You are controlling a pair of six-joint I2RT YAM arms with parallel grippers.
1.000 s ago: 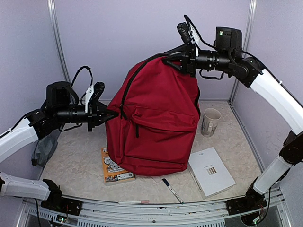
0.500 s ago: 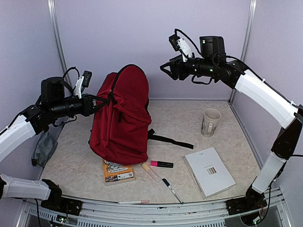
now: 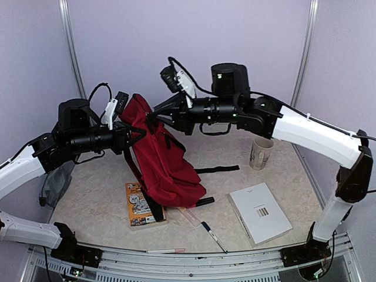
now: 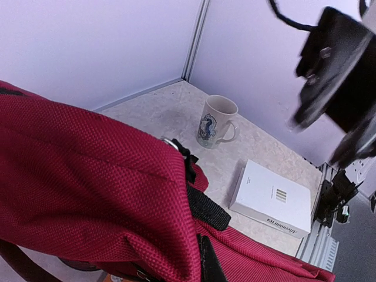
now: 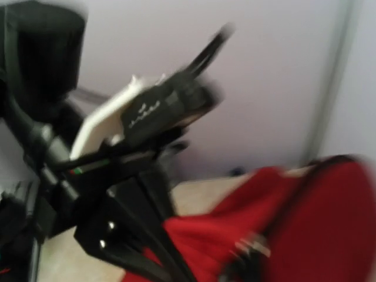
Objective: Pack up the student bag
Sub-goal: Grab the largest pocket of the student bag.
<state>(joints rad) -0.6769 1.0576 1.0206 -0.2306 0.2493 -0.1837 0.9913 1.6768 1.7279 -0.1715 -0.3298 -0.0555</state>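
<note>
1. Leaning steeply, the backpack (image 3: 167, 161) stands left of the table's middle. Its bottom rests on the table (image 3: 94, 197) and its top is raised between the two grippers.
2. The left gripper (image 3: 140, 134) is pinched narrow on the bag's upper left edge. Its own camera is partly filled with red fabric and shows its fingers at the bottom edge.
3. The right gripper (image 3: 154, 116) meets the bag's top from the right. Its wrist view is badly blurred, so I cannot tell whether those fingers are spread or closed.
4. An orange book (image 3: 136, 207) lies at the bag's foot with its right edge hidden under the fabric. A clear ruler (image 3: 191, 216) pokes out from under the bag beside it.
5. To the right there is bare tabletop, crossed only by a black strap (image 3: 217, 170).
6. A mug (image 3: 261, 151) stands near the right wall, and a white book (image 3: 261, 212) lies towards the front right corner.
7. A pen (image 3: 212, 236) lies close to the front edge, between the two books.
</note>
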